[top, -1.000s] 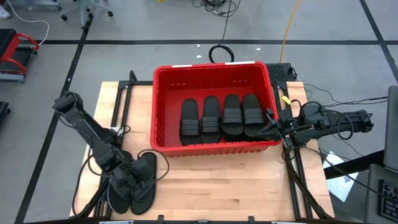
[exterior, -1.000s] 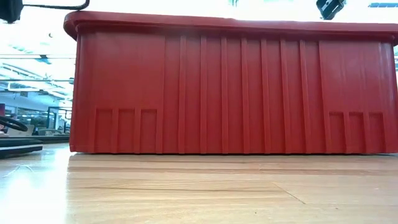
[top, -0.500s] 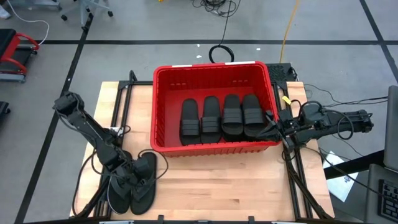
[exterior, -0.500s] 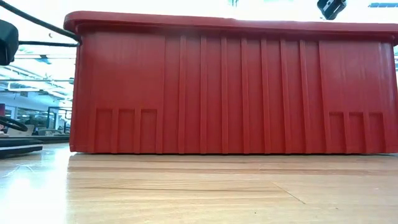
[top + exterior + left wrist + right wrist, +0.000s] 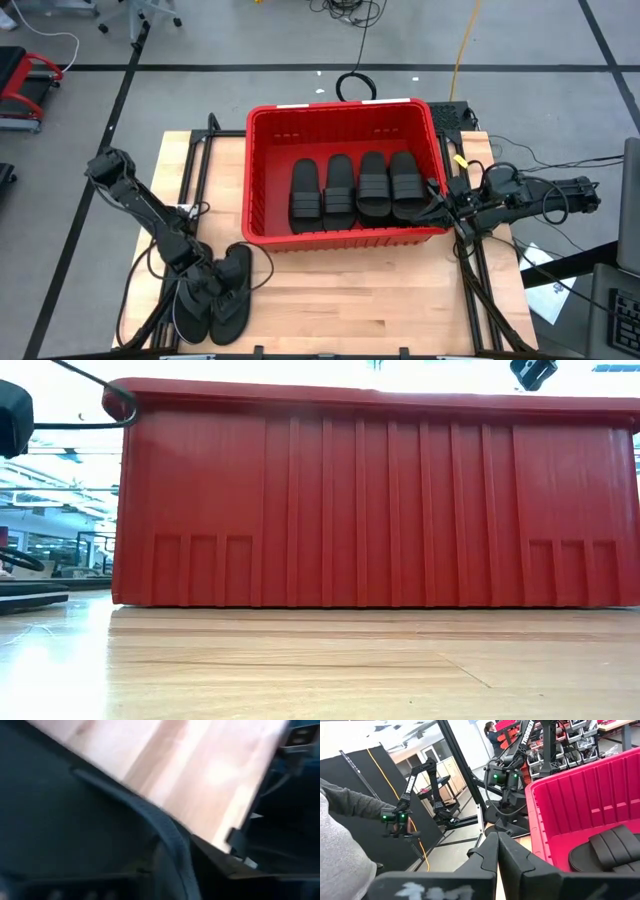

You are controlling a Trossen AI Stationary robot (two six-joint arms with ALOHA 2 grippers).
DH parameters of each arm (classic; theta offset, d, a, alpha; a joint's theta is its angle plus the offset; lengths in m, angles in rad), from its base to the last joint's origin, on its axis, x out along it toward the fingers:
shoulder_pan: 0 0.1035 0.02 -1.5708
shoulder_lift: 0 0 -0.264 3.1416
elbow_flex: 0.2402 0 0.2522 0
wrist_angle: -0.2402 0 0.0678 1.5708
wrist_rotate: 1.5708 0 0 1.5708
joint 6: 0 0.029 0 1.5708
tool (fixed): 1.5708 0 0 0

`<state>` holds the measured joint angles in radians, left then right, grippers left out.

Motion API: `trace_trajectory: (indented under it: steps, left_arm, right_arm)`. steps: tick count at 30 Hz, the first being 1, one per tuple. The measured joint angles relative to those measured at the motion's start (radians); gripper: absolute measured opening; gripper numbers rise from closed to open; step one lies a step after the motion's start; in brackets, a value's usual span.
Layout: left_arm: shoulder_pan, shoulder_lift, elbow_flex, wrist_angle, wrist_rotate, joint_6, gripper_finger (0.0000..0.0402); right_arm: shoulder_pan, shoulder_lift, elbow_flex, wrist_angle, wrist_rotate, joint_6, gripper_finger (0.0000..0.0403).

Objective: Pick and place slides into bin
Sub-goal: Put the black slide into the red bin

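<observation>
Left gripper (image 5: 205,283) is down on the pair of thong flip-flops (image 5: 222,298) at the near left corner of the wooden table (image 5: 360,300), right next to the bin. Its wrist view is filled by dark sole and one thin strap (image 5: 165,832) running across it. Whether the jaws have actually clenched on that strap or on the sole edge — cannot tell; the gripper body hides the fingertips from above.

Handling, as a judgement: these flip-flops look thin, light and floppy. Taken by the strap, the sole would likely dangle and swing; taken by the sole edge, it may bend and sag. Rubber should give good friction, so slipping seems a lesser worry than snagging the second flip-flop, which lies touching the first. The strap near its toe post looks the surest hold.

The red bin (image 5: 262,175) stands mid-table, towards the far edge. Inside — four black ribbed-strap slides (image 5: 356,188) laid flat side by side along the near wall, soles down. The far half of its floor shows bare red.

Right gripper (image 5: 447,208) waits clenched and empty just beside the bin's right wall, its wrist camera looking over the rim at one slide.
</observation>
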<state>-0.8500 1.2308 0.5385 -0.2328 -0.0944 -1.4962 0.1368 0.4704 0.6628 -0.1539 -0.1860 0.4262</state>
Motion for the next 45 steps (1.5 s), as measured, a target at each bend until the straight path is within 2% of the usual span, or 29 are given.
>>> trace_trajectory:
  steps: [3, 4, 10, 14, 19, 23, 29, 37, 41, 45]
  left_arm:
    - [0.009, 0.0, 0.0, 0.065, 0.001, 0.064, 0.0025]
    - [0.012, 0.0, 0.0, 0.087, 0.001, 0.081, 0.0014]
    - [0.02, 0.0, 0.0, 0.198, 0.051, 0.141, 0.0004]
    - [0.008, 0.0, 0.001, 0.345, 0.092, 0.148, 0.0004]
    - [-0.019, -0.001, 0.031, 0.548, 0.084, 0.201, 0.0002]
    - [-0.034, -0.001, 0.124, 0.571, 0.044, 0.311, 0.0001]
    - [0.01, -0.008, 0.329, 0.419, 0.047, 0.502, 0.0001]
    - [0.117, -0.069, 0.635, -0.158, 0.041, 0.759, 0.0]
    - [0.172, -0.093, 0.714, -0.341, -0.001, 0.879, 0.0]
    - [0.283, -0.124, 0.731, -0.421, -0.021, 0.942, 0.0]
  right_arm:
    - [0.0, 0.0, 0.0, 0.0, 0.003, 0.0, 0.0]
    - [0.0, 0.0, 0.0, 0.0, 0.004, 0.0, 0.0]
    - [0.0, 0.0, 0.0, 0.007, 0.032, -0.001, 0.0]
    - [0.0, 0.001, 0.0, 0.015, 0.032, -0.003, 0.0]
    - [0.0, 0.001, 0.0, 0.015, 0.035, -0.001, 0.0]
    - [0.0, 0.001, 0.0, 0.015, 0.059, -0.001, 0.0]
    - [0.0, 0.001, 0.0, 0.015, 0.06, 0.004, 0.0]
    - [0.0, 0.002, 0.0, 0.015, 0.081, 0.005, 0.0]
    - [0.0, 0.002, 0.0, 0.015, 0.086, 0.005, 0.0]
    - [0.0, 0.002, 0.0, 0.015, 0.086, 0.015, 0.0]
